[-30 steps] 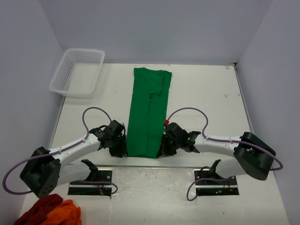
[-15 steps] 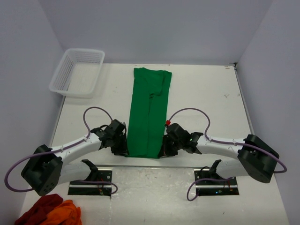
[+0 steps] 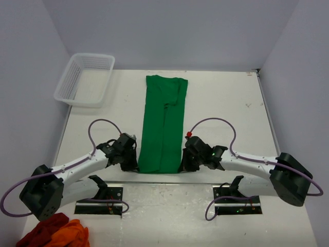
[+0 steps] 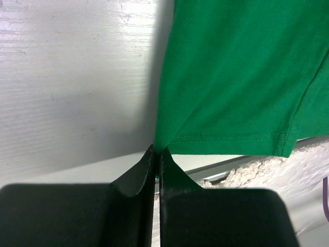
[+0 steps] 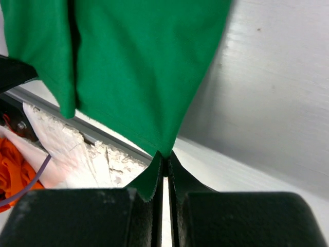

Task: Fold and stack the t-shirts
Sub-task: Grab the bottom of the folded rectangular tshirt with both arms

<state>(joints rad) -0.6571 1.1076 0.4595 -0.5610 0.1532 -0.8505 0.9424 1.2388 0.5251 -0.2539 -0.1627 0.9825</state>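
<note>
White table, pale lavender walls

Both arms stretched low, angled inward — left claw, right claw clamped tight, each pinching t-shirt corner.

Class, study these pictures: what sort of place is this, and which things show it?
Most likely a robotics lab test cell, not a home: two robot arms bolted to a white table, plain walls boxing it in, and a green t-shirt laid out near a white basket.

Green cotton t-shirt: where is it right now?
Top view: the green cotton t-shirt lies mid-table as a long strip, near corners pinched by left claw and right claw.
</note>
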